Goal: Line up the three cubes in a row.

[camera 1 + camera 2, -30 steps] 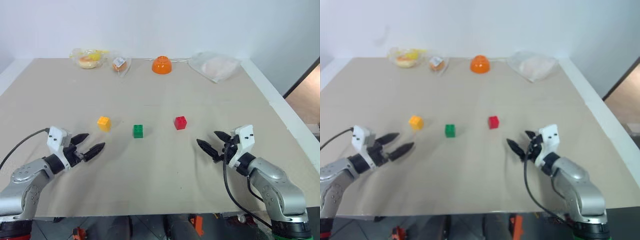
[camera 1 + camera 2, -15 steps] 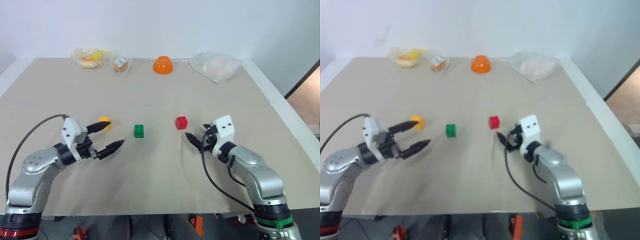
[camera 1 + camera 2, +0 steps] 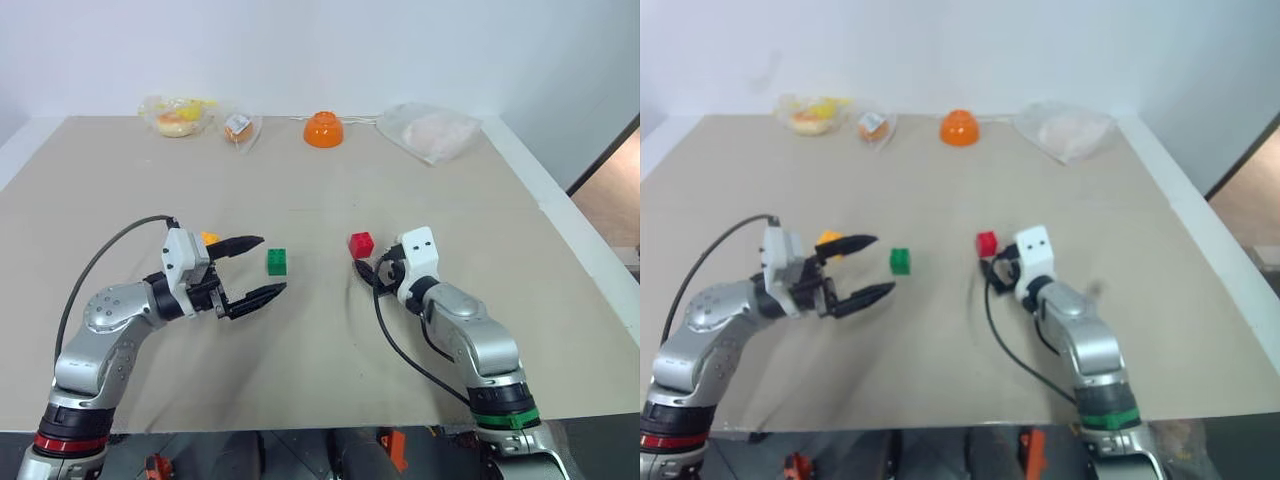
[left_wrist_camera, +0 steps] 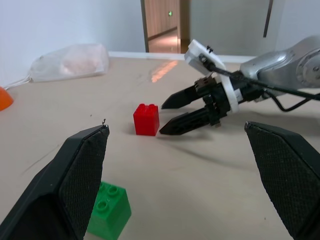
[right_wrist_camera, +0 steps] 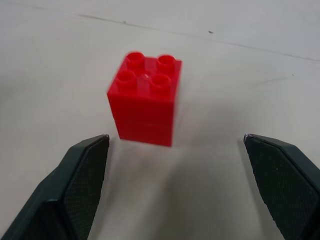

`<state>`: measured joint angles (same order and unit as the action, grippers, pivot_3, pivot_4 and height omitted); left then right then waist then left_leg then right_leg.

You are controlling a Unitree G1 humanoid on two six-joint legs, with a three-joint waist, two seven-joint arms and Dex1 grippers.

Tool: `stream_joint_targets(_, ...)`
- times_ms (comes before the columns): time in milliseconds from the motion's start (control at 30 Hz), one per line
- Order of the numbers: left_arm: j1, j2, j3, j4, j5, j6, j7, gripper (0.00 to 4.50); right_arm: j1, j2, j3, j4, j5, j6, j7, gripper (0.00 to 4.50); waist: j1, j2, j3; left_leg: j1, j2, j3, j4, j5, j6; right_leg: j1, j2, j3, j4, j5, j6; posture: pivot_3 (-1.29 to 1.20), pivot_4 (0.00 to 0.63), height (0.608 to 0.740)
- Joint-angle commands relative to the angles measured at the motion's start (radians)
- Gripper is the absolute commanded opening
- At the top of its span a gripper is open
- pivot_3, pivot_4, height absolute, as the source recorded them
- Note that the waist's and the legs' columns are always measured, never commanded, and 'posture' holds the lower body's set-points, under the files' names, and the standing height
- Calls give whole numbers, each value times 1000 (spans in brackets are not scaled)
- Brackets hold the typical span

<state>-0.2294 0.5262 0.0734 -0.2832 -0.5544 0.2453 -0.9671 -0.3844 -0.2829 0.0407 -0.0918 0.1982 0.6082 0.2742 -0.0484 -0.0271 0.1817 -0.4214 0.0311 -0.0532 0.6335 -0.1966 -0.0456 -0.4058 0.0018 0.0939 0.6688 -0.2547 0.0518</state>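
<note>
Fingers of the left gripper (image 3: 252, 268): two, black, spread wide, empty; pointing toward the middle of the table (image 3: 300, 360), tips just short of the green cube (image 3: 277, 262), which sits slightly beyond and between them without contact; fingers of the right gripper (image 3: 366, 271): two, black, spread wide, empty; tips just beside the near side of the red cube (image 3: 361, 244), not touching it; in the right wrist view the red cube (image 5: 145, 98) stands upright ahead of the gap between the two pads, four studs up; green cube: studded top, upright on the table, roughly midway between the other two cubes and a little nearer the robot than they are; in the left wrist view it lies close to one finger pad (image 4: 75, 190); yellow-orange cube (image 3: 209, 237): on the table to the left of the green one, partly hidden behind the left gripper's white housing; red cube: to the right of the green one, well apart from it; three cubes form a loose, uneven line across the table, none touching another; orange bowl (image 3: 323, 129): upside down, at the far edge of the table; clear bags (image 3: 181, 115) with yellow and orange contents: far left edge; pale bag (image 3: 432, 131): far right edge.
</note>
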Motion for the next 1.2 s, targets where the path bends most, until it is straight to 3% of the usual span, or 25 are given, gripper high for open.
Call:
stream_joint_targets(33,-16,-13,-2,9,-8,-9,6,4500,-38,23,11,-1,-20,-31,-8,4476,0,0,0,0,0,0,0,0,0,0,0,0,0,0,0,0,150,740)
stream_joint_targets(300,-1,-47,-2,11,4,-19,37,4500,-89,52,17,64,-49,-63,-5,4476,0,0,0,0,0,0,0,0,0,0,0,0,0,0,0,0,150,740)
stream_joint_targets(433,3,-48,5,17,9,-26,51,4500,-99,50,15,88,-58,-89,4,3404,0,0,0,0,0,0,0,0,0,0,0,0,0,0,0,0,150,740)
stream_joint_targets(633,-10,-59,32,28,-13,-19,88,4500,-108,51,15,124,-67,-131,23,1288,0,0,0,0,0,0,0,0,0,0,0,0,0,0,0,0,150,740)
stream_joint_targets(867,-16,-47,46,25,-38,5,89,4500,-92,25,12,120,-43,-127,93,1250,0,0,0,0,0,0,0,0,0,0,0,0,0,0,0,0,150,740)
stream_joint_targets(1000,-10,-3,25,24,-44,19,13,4500,-44,-80,5,22,90,-143,365,1250,1,0,0,0,0,0,0,0,0,0,0,0,0,0,0,0,150,740)
stream_joint_targets(1200,-38,74,5,86,-29,-3,-128,4500,21,-352,52,-12,179,-178,790,1250,1,0,0,0,0,0,0,0,0,0,0,-1,-1,-1,1,0,150,740)
